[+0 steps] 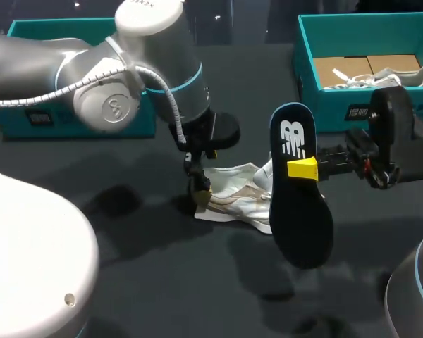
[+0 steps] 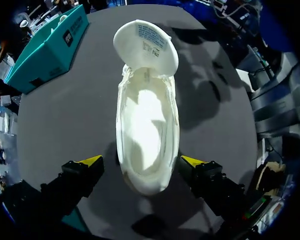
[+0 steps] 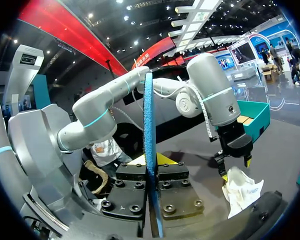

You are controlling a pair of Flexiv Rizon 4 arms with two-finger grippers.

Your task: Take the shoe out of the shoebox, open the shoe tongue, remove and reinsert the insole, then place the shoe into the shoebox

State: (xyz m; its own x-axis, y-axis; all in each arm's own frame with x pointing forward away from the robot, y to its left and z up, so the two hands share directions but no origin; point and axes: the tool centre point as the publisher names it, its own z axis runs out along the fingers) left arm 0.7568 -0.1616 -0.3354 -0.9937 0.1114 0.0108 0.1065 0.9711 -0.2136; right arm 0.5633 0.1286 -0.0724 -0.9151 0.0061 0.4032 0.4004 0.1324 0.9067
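The white shoe (image 1: 233, 197) stands on its sole near the middle of the dark desk (image 1: 162, 282), outside both boxes and between them. Its tongue (image 2: 146, 45) is folded forward over the toe, so the opening is wide and the inside shows white. The left gripper (image 2: 141, 161) hangs over the heel. Its fingers (image 2: 92, 161) are spread, one on each side of the heel and close to it, but from the wrist view neither seems to press the shoe.

The right gripper (image 3: 152, 161) holds the dark insole (image 1: 299, 211) in the air, just beside the shoe on the right. Its two fingers are pressed on the insole from both faces, pinching it a little above the middle, and the insole hangs nearly upright with the logo end up.

The left shoebox (image 1: 35, 28) is at the far left of the desk, partly behind the left arm. The right shoebox (image 1: 317, 105) is at the far right – a second shoe (image 1: 402, 76) lies inside it.
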